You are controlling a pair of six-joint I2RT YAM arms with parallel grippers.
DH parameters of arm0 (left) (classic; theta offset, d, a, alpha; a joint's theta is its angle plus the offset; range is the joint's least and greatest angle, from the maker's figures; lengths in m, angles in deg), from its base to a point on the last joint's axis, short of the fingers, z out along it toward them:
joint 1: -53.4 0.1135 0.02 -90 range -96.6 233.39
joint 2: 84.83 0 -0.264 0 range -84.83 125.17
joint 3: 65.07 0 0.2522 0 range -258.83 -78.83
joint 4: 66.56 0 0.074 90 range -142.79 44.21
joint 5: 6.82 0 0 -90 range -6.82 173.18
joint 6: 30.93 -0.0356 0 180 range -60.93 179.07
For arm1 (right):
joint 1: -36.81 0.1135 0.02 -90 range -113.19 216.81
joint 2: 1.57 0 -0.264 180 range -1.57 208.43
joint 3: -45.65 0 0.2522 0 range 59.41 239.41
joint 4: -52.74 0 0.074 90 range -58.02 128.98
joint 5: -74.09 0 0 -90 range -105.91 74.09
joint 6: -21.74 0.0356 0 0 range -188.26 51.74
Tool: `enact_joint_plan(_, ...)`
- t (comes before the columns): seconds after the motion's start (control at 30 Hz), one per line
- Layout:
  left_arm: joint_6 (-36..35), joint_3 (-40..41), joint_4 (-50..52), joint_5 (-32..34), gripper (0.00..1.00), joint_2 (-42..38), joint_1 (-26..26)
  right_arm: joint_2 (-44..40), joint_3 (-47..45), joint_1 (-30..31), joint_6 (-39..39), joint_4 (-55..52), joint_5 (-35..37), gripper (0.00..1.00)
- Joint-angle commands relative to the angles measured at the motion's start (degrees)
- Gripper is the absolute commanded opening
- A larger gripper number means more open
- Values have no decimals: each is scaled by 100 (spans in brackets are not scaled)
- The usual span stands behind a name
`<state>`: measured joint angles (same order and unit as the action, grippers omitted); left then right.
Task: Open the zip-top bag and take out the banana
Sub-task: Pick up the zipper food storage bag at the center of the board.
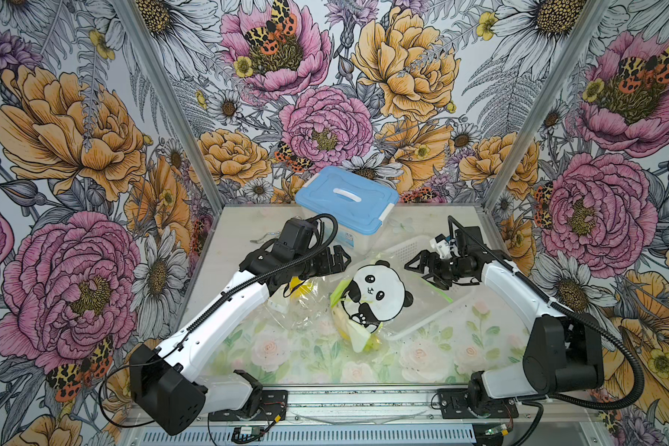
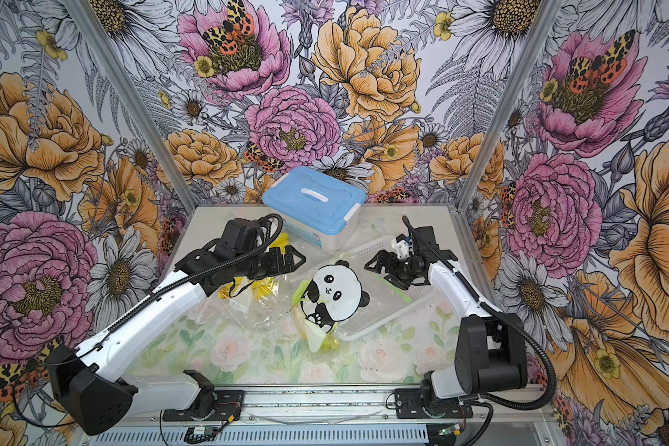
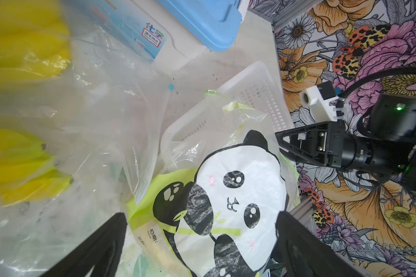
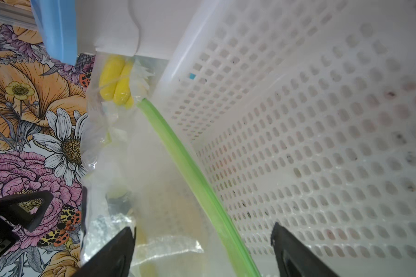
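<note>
Hovering open and empty: left claw point(image 1: 342, 258), right claw point(image 1: 421, 270), flanking the panda-print clear plastic zip-top bag point(image 1: 379, 289) at counter point(image 1: 286, 361) centre, pale banana point(image 3: 157, 253) inside. Pinch one lip each beside the green zip strip point(image 4: 190, 172), peel apart slowly.

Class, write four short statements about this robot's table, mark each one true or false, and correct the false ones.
1. The left gripper and right gripper are both open, holding nothing. True.
2. The blue-lidded box stands open. False: its lid is on.
3. The panda bag lies partly over the white basket. True.
4. The zip strip in the right wrist view is red. False: it is green.
</note>
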<state>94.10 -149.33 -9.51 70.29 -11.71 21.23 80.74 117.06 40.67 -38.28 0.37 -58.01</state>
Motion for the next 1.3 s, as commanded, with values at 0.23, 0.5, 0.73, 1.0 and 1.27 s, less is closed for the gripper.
enact_joint_plan(0.23,-206,55,117,-816,99,-23,364,-1324,-226,701,843,415,-885,93)
enact_joint_plan(0.5,469,125,114,-473,99,-424,147,-1427,391,1447,1800,1104,-928,92)
enact_joint_plan(0.73,1232,289,116,402,99,-931,-542,-1148,730,1635,1601,1144,-1052,82)
enact_joint_plan(1.0,1626,-121,105,523,98,-773,-820,-839,1230,2087,1659,1198,-1204,56)
enact_joint_plan(1.27,1818,-403,99,982,95,-496,-1493,-712,1527,2328,1846,1277,-1185,38)
